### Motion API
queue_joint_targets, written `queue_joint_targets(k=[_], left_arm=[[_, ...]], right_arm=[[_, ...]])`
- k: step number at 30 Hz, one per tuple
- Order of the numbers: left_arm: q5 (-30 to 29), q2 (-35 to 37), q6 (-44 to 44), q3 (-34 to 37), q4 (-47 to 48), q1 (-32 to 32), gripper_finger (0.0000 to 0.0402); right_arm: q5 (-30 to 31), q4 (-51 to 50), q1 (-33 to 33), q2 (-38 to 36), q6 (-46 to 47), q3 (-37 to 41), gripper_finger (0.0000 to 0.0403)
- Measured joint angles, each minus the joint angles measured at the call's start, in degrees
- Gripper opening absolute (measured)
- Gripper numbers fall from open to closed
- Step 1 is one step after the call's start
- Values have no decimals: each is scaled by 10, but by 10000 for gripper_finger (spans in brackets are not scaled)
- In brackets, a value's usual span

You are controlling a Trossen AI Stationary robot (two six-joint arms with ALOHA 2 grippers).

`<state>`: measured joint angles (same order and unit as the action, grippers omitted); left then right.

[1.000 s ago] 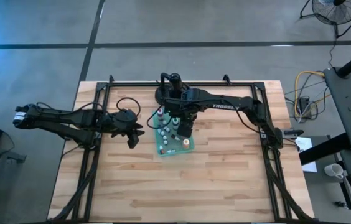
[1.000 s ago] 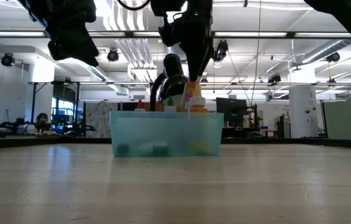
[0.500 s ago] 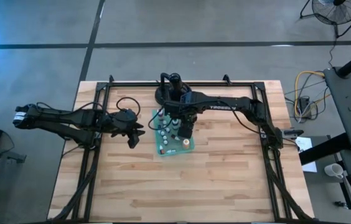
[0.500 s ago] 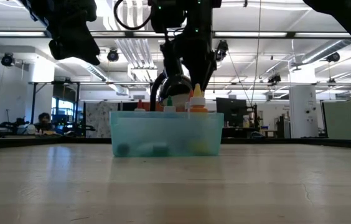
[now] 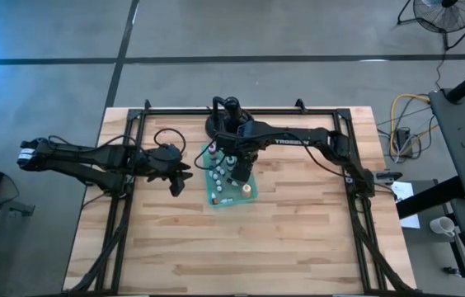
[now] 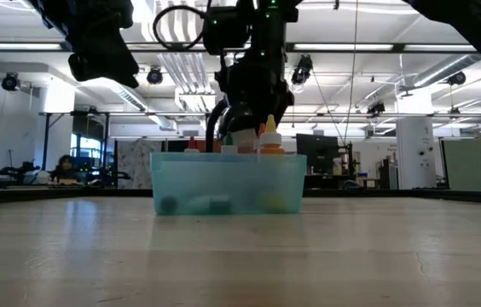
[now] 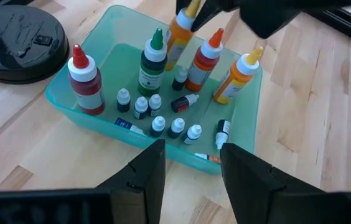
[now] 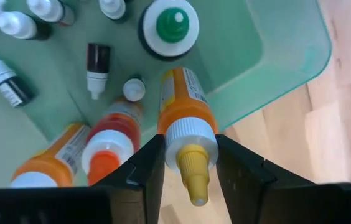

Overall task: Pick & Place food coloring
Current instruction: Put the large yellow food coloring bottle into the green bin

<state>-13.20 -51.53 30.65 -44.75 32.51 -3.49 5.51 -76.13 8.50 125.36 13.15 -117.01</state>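
Observation:
A translucent teal tray (image 5: 216, 198) sits at the table's middle and holds the food coloring: red (image 7: 83, 81), green (image 7: 152, 62) and orange (image 7: 238, 74) squeeze bottles standing upright, with several tiny dropper bottles (image 7: 157, 123) among them. My right gripper (image 5: 237, 165) points down over the tray's far part, shut on an orange bottle with a yellow tip (image 8: 185, 112). To the left of the tray my left gripper (image 7: 191, 168) hovers open, holding nothing. My right gripper pinches the orange bottle at its white cap collar (image 8: 188, 142) between the two fingers (image 8: 145, 167), coming from above and pointing down. The bottle stands nearly upright inside the tray beside the green one. I cannot tell whether its base touches the tray floor.
A black round-based stand (image 5: 226, 120) rises just beyond the tray's far side, close to my right arm. A black frame (image 5: 133, 124) runs round the table's edges. Bare wood lies on the near side of the tray.
My right gripper has come down toward the tray with the orange bottle, drifting slightly toward the table's left. The bottle has sunk among the other bottles and stays nearly upright.

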Motion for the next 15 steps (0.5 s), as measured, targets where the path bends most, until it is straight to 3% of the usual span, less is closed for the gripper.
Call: queue_joint_targets(k=[15], left_arm=[[0, 0, -5, 0, 0, 0, 126]], right_arm=[[-11, 6, 2, 17, 8, 1, 132]])
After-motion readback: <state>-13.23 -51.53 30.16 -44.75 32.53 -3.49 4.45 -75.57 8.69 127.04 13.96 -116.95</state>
